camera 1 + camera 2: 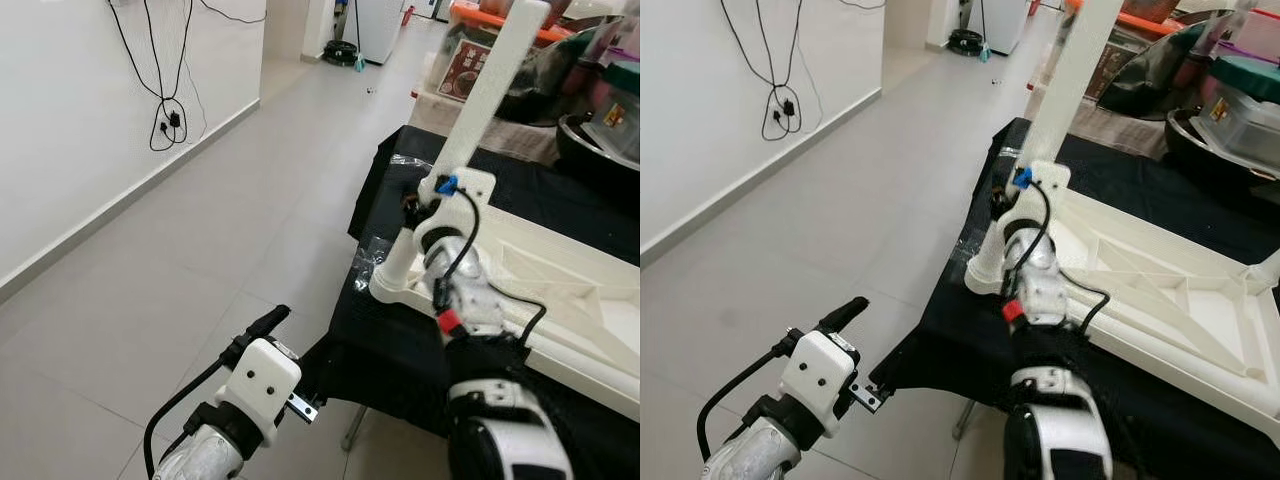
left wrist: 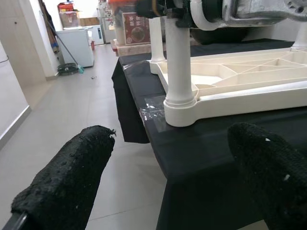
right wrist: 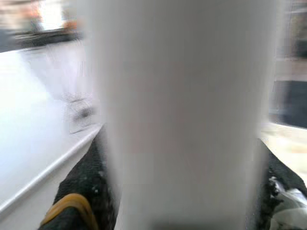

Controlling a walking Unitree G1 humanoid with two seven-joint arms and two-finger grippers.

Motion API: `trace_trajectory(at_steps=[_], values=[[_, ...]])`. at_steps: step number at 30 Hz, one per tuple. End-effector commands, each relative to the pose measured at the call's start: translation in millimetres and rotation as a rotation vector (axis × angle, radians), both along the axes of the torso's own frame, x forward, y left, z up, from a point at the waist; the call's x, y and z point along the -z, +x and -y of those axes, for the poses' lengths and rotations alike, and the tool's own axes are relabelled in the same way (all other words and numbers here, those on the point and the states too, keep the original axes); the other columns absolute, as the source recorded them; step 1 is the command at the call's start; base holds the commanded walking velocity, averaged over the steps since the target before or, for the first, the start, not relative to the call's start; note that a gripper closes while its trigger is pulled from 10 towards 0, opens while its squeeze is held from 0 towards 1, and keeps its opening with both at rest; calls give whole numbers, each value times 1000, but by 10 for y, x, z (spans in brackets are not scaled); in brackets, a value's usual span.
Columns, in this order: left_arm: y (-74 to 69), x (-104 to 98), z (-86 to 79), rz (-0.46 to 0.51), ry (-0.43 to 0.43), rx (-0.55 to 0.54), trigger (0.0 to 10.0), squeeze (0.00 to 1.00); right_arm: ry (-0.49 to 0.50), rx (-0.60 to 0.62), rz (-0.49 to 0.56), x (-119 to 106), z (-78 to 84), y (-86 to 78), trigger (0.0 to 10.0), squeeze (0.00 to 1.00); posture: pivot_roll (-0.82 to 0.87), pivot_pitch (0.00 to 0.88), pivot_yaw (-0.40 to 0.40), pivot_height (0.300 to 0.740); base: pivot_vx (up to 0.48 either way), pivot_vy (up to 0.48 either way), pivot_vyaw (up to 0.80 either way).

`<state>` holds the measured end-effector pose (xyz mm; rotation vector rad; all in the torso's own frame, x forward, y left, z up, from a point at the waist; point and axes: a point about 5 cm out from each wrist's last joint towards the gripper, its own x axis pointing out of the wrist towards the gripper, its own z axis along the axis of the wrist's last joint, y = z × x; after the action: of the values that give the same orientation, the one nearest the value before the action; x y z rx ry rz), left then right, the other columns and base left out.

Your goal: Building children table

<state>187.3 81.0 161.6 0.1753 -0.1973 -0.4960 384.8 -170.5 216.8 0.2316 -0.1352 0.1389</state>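
Best to keep the right gripper, clamped on the white table leg seated in the near corner socket of the upturned tabletop on the black cloth, squeezing evenly and pressing straight down. Left gripper: hovering by the table edge, fingers apart. Counted: one tabletop, three legs, two grippers.
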Motion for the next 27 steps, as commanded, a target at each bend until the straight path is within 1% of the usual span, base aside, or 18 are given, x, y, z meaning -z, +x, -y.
trace_trajectory(at_steps=[1, 2, 4, 5, 6, 7, 9, 10, 13, 14, 15, 17, 19, 20, 23, 24, 26, 27], values=[[-14, 20, 20, -15, -3, 11, 10000, 0, 12, -152, -3, -10, -5, 0, 10000, 0, 117, 74, -164, 740, 0, 0, 0], [-14, 20, 20, -15, -3, 11, 10000, 0, 12, -152, -3, -10, -5, 0, 10000, 0, 117, 74, -164, 740, 0, 0, 0], [-22, 20, 22, -17, -2, 12, 10000, 0, -107, -484, -40, 95, -125, -117, 10000, 0, 117, 78, -163, 740, 0, 0, 0], [-22, 20, 22, -17, -2, 12, 10000, 0, -107, -484, -40, 95, -125, -117, 10000, 0, 117, 78, -163, 740, 0, 0, 0], [-29, 16, 20, -17, -2, 13, 10000, 0, -142, -641, -55, 138, -196, -208, 10000, 0, 123, 85, -161, 740, 0, 0, 0], [-29, 16, 20, -17, -2, 13, 10000, 0, -142, -641, -55, 138, -196, -208, 10000, 0, 123, 85, -161, 740, 0, 0, 0], [-45, 13, 17, -19, 1, 16, 10000, 0, -185, -904, -80, 209, -315, -377, 10000, 0, 126, 89, -160, 740, 0, 0, 0], [-49, 13, 17, -20, 2, 17, 10000, 0, -193, -972, -83, 228, -332, -409, 10000, 0, 126, 89, -160, 740, 0, 0, 0], [-51, 13, 17, -20, 2, 17, 10000, 0, -197, -1000, -83, 237, -332, -416, 10000, 0, 126, 89, -160, 740, 0, 0, 0], [-57, 13, 14, -23, 0, 15, 10000, 0, -223, -992, -83, 257, -371, -377, 10000, 0, 133, 95, -160, 740, 0, 0, 0], [-63, 13, 12, -24, 2, 14, 10000, 0, -241, -960, -92, 280, -418, -309, 0, 0, 138, 98, -161, 740, 0, 0, 0], [-67, 12, 11, -25, 3, 13, 10000, 0, -253, -937, -99, 295, -454, -265, 0, 0, 138, 98, -161, 740, 0, 0, 0], [-70, 13, 3, -26, 5, 9, 10000, 0, -284, -801, -111, 308, -453, -142, 0, 0, 139, 98, -162, 740, 0, 0, 0], [-70, 13, 3, -26, 5, 9, 10000, 0, -284, -801, -111, 308, -453, -142, 0, 0, 139, 98, -162, 740, 0, 0, 0], [-72, 15, 3, -27, 6, 9, 10000, 0, -304, -509, -135, 285, -287, 8, 0, 0, 136, 98, -163, 740, 0, 0, 0], [-71, 15, 6, -26, 4, 9, 10000, 0, -261, -287, -178, 274, -113, 77, 0, 0, 130, 99, -161, 740, 0, 0, 0], [-70, 15, 7, -26, 3, 9, 10000, 0, -250, -243, -189, 275, -76, 86, 0, 0, 130, 99, -161, 740, 0, 0, 0], [-70, 16, 8, -27, 2, 9, 10000, 0, -239, -135, -208, 281, 11, 101, 0, 0, 130, 99, -161, 740, 0, 0, 0]])
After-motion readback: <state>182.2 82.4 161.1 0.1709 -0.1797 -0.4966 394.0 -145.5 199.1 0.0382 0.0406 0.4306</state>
